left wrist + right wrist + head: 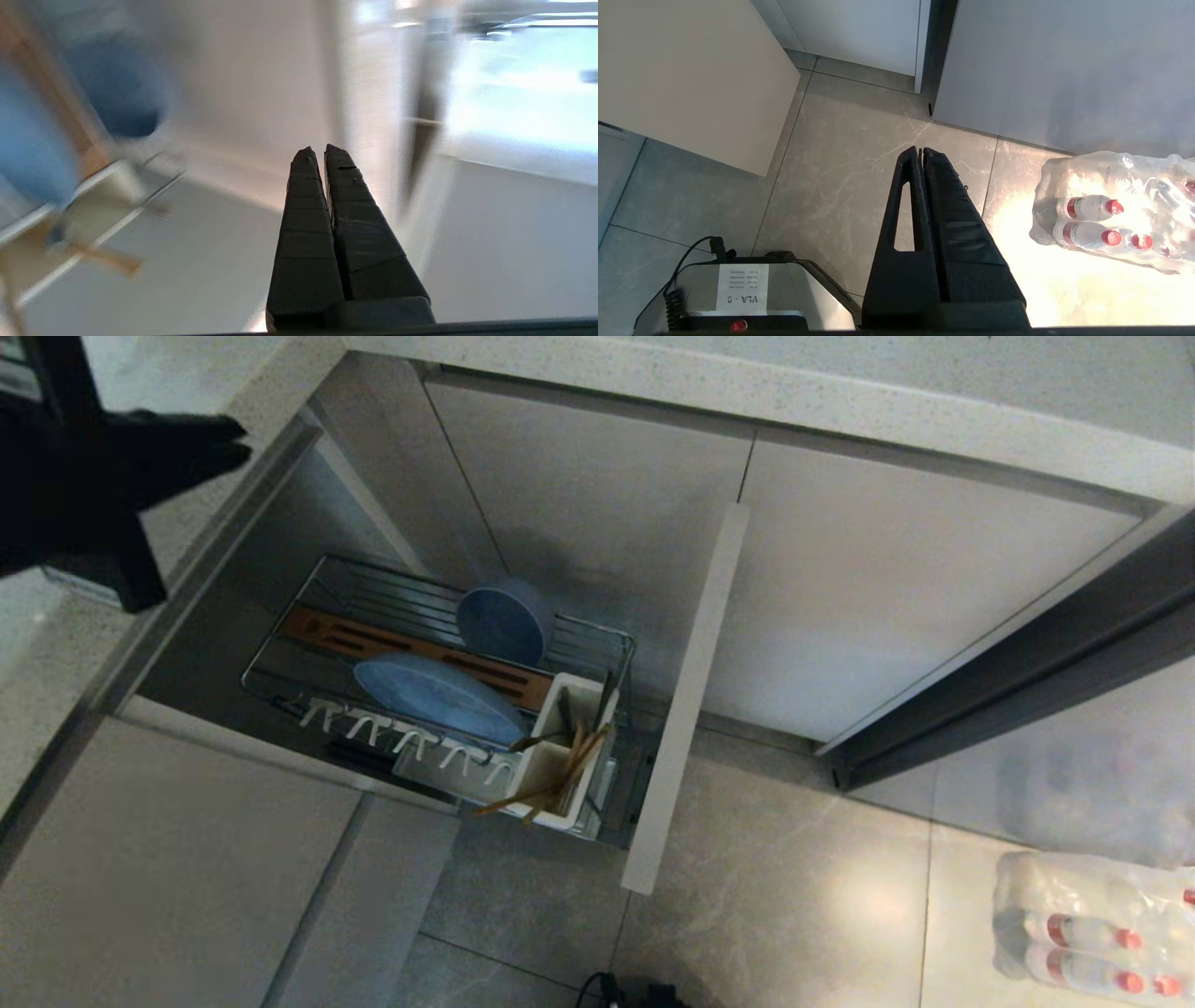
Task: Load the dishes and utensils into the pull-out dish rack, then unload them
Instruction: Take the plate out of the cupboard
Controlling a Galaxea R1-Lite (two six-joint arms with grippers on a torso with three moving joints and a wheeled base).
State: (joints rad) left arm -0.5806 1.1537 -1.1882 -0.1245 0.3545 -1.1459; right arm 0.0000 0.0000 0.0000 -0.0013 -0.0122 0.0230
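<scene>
The left end effector (321, 151) is closed on nothing, raised well above and to the side of the dish rack (597, 644). In the rack, the bowl (504, 621) and plate (434, 698) stand on edge; chopsticks (569, 775) sit in its white caddy (583, 695). The right end effector (920, 151) is closed above the floor (840, 186).

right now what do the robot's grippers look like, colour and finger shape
Both are matte black. The left gripper has two long tapering fingers with ridged, segmented faces. The right gripper is the same wedge shape; one of its fingers has a long slot cut through it. No cables or markings show on either.
</scene>
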